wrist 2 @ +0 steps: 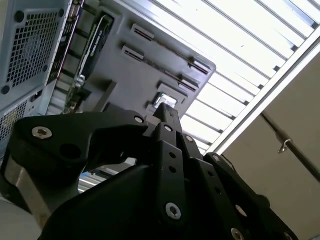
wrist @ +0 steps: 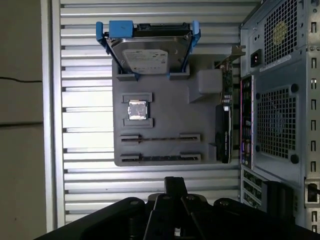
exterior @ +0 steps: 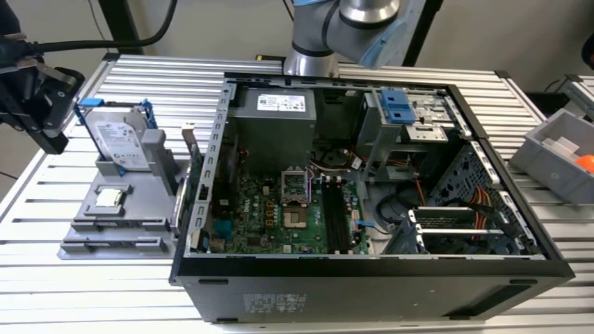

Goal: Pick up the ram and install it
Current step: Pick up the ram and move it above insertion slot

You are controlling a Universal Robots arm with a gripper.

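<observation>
The ram shows as two thin dark sticks standing edge-on in the grey holder tray, one beside the other. My black gripper hovers above the tray's edge nearest the sticks, with its fingers pressed together on nothing; its tips look the same in the second wrist view. In the exterior view the gripper hangs at the exterior view's left, beyond the tray and clear of the open computer case. The motherboard's long black memory slots lie inside the case.
The tray also carries a silver hard drive in a blue-handled frame, a small square silver chip and an upright card next to the case wall. A grey bin sits at the exterior view's right. The slatted metal table lies beneath.
</observation>
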